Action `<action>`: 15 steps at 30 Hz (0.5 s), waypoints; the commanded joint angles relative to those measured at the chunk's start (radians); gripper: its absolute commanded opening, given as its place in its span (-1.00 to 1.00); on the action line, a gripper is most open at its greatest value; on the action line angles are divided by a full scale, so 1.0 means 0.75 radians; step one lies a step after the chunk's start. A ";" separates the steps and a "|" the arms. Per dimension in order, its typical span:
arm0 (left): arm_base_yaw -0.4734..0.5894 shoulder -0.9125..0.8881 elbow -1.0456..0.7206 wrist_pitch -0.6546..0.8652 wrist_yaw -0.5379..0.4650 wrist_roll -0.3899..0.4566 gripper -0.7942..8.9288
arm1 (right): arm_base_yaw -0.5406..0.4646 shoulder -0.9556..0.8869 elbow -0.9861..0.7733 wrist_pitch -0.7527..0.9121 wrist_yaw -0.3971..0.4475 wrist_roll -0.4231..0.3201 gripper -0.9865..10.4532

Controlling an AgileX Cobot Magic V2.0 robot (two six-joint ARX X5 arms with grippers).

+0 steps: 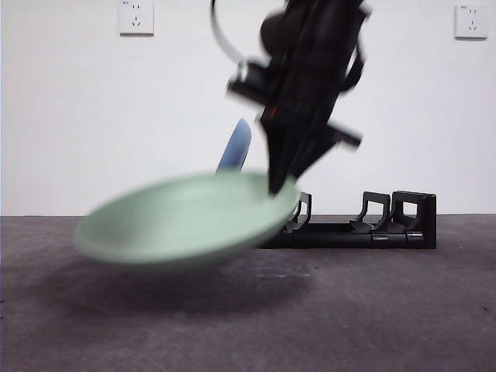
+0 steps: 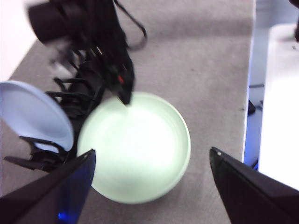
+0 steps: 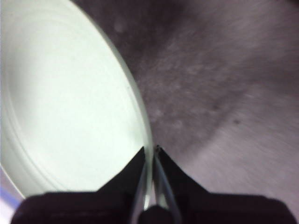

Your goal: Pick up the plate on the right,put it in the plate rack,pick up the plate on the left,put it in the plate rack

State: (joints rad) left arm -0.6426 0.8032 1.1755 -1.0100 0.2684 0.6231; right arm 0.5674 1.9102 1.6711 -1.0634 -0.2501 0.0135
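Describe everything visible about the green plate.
The green plate is pale mint, round and shallow, with a raised rim and a smooth, glossy look like plastic or glazed ceramic. It hangs tilted above the grey table, casting a shadow, not resting on it. The right gripper pinches its rim edge between both fingers. It sits in front of the plate rack, beside the blue plate already slotted there.

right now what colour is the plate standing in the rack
Pale blue round plate, clearest in the left wrist view.

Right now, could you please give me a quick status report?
Right gripper shut on green plate rim, plate off the table. Left gripper open, above. Blue plate upright in plate rack.
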 commanded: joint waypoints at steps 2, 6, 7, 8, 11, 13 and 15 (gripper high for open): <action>-0.130 0.070 -0.002 0.007 -0.099 0.079 0.02 | -0.030 -0.167 -0.010 -0.058 -0.005 -0.024 -0.85; -0.299 0.170 -0.002 0.019 -0.253 0.145 0.02 | -0.078 -0.307 -0.010 -0.122 -0.005 -0.028 -0.85; -0.344 0.198 -0.002 0.024 -0.298 0.161 0.02 | -0.092 -0.337 -0.010 -0.139 -0.005 -0.027 -0.85; -0.384 0.224 -0.002 0.034 -0.337 0.173 0.02 | -0.105 -0.361 -0.010 -0.155 -0.006 -0.028 -0.85; -0.502 0.311 -0.002 0.091 -0.478 0.234 0.02 | -0.146 -0.419 -0.010 -0.206 -0.022 -0.027 -0.85; -0.559 0.372 -0.002 0.144 -0.588 0.275 0.02 | -0.169 -0.446 -0.010 -0.247 -0.048 -0.033 -0.85; -0.595 0.429 -0.002 0.184 -0.665 0.307 0.02 | -0.184 -0.466 -0.010 -0.275 -0.062 -0.038 -0.85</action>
State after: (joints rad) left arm -1.0809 1.1107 1.1755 -0.8822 -0.2043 0.8127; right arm 0.4286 1.5639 1.6711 -1.2724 -0.2821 -0.0013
